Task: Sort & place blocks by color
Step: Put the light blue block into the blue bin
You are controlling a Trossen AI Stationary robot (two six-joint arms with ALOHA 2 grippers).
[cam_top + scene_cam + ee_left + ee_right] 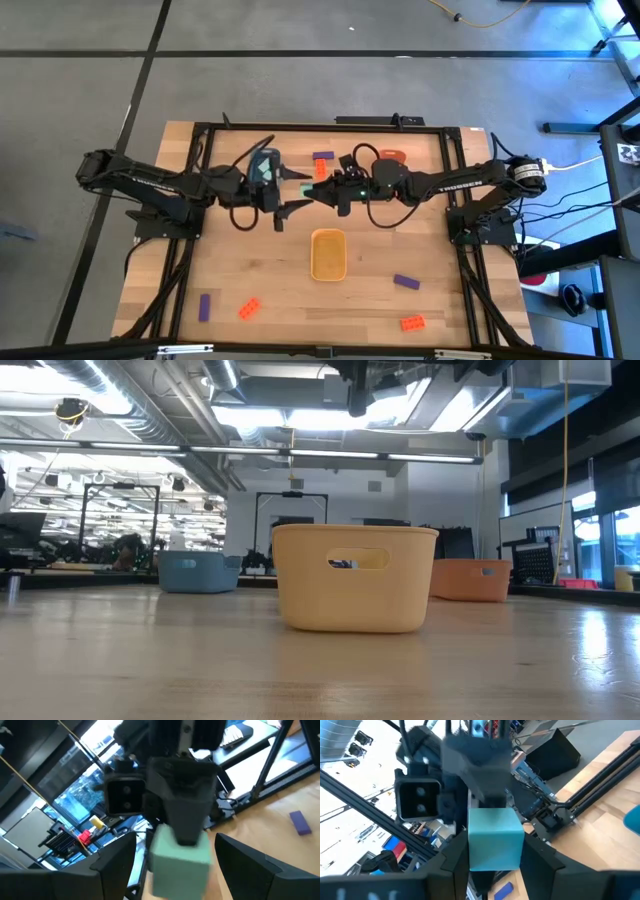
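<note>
Above the middle of the table (250, 270), a mint-green block (307, 189) is held between the two grippers; the right gripper (492, 865) is seen clamped on it, while the left gripper's (175, 855) fingers stand apart on either side of it (a handover in mid-air); the yellow tray (329, 254) lies just below; other blocks are scattered near the front edge.
</note>
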